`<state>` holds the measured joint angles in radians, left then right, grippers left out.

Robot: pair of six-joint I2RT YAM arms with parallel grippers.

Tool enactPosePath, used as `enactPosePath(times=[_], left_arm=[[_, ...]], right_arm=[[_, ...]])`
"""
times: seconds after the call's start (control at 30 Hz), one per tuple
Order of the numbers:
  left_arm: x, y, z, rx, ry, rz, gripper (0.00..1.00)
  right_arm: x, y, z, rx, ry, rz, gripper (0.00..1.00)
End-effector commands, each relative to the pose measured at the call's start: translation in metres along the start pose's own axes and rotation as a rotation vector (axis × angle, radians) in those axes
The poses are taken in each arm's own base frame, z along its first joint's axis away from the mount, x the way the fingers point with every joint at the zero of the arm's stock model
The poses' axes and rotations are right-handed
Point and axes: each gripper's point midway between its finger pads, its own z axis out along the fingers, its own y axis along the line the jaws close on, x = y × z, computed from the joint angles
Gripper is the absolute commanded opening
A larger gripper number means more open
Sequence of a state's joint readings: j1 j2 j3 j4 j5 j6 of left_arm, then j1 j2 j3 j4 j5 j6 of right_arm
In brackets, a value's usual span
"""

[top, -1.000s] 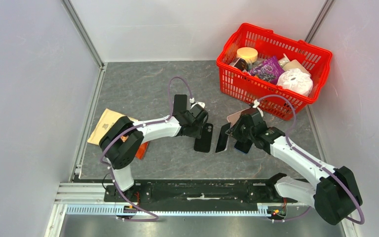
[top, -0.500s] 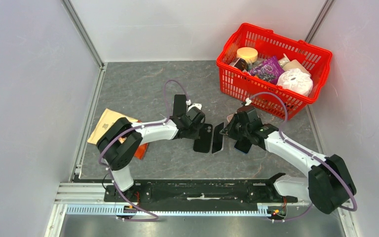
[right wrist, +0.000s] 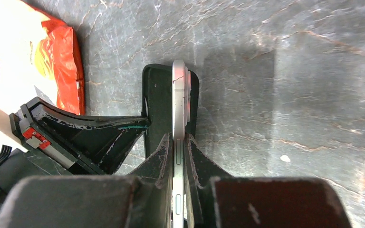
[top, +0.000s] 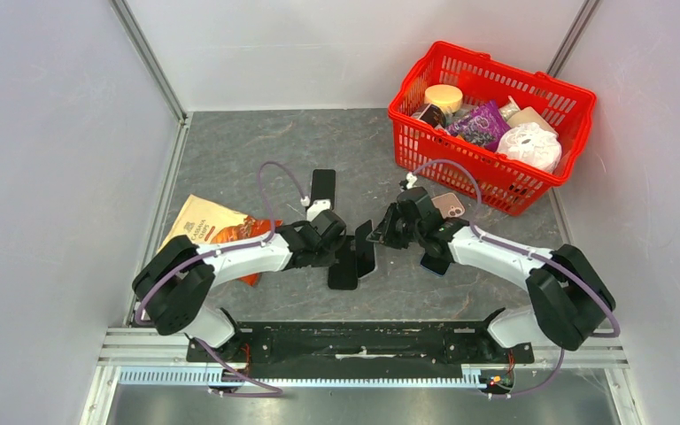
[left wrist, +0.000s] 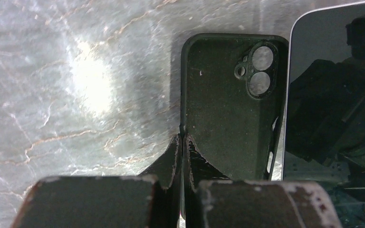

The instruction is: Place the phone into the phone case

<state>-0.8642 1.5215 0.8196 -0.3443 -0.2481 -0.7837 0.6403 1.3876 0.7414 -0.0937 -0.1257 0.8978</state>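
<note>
The black phone case (left wrist: 228,109) shows its open inside, with the camera cut-out at its top right. My left gripper (left wrist: 183,142) is shut on the case's left rim. In the top view the case (top: 343,267) is just ahead of the left gripper (top: 335,250). My right gripper (right wrist: 179,142) is shut on the phone (right wrist: 179,99), which is held edge-on with its silver side and buttons showing. The phone's dark screen (left wrist: 335,109) stands right beside the case's right edge. In the top view the phone (top: 366,257) hangs from the right gripper (top: 381,237), next to the case.
A red basket (top: 575,106) full of goods stands at the back right. An orange chip bag (top: 208,235) lies at the left. A black slab (top: 322,186) lies behind the left arm. A pink phone (top: 449,205) and a dark item (top: 434,262) lie by the right arm.
Both grippers have moved left with the case and the phone. The phone now stands closer to the case. More of the chip bag shows.
</note>
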Motion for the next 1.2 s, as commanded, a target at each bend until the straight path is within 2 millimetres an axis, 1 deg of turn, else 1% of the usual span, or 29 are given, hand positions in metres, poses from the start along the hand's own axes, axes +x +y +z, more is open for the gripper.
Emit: enactPosePath(times=[0.0, 0.13, 0.33, 0.4, 0.53, 0.67, 0.77, 0.87, 1.0, 1.17], left_arm=[[-0.003, 0.003, -0.005, -0.019, -0.064, -0.172, 0.02], [0.0, 0.005, -0.004, -0.021, -0.076, -0.232, 0.02], [-0.005, 0.0, -0.011, 0.024, -0.101, -0.269, 0.02], [-0.004, -0.002, -0.011, 0.031, -0.097, -0.26, 0.04], [-0.002, -0.001, -0.011, 0.034, -0.089, -0.237, 0.11], [-0.003, 0.0, -0.012, 0.032, -0.095, -0.217, 0.2], [-0.005, 0.004, -0.015, 0.024, -0.106, -0.207, 0.23], [-0.007, 0.008, -0.019, 0.013, -0.119, -0.201, 0.24], [-0.006, 0.02, -0.021, -0.025, -0.134, -0.192, 0.24], [0.001, 0.028, -0.014, -0.045, -0.112, -0.192, 0.21]], right_arm=[[-0.017, 0.046, 0.005, -0.127, -0.075, -0.027, 0.0], [-0.008, 0.048, 0.015, -0.112, -0.077, -0.058, 0.0], [0.003, 0.049, 0.025, -0.119, -0.082, -0.053, 0.0], [0.006, 0.049, 0.027, -0.119, -0.09, -0.055, 0.0], [0.01, 0.05, 0.034, -0.119, -0.089, -0.063, 0.0], [0.019, 0.048, 0.042, -0.127, -0.055, -0.06, 0.0], [0.026, 0.046, 0.044, -0.124, -0.036, -0.057, 0.0], [0.031, 0.043, 0.044, -0.124, -0.026, -0.053, 0.0], [0.038, 0.037, 0.044, -0.117, -0.016, -0.058, 0.0], [0.05, 0.033, 0.044, -0.131, 0.018, -0.064, 0.0]])
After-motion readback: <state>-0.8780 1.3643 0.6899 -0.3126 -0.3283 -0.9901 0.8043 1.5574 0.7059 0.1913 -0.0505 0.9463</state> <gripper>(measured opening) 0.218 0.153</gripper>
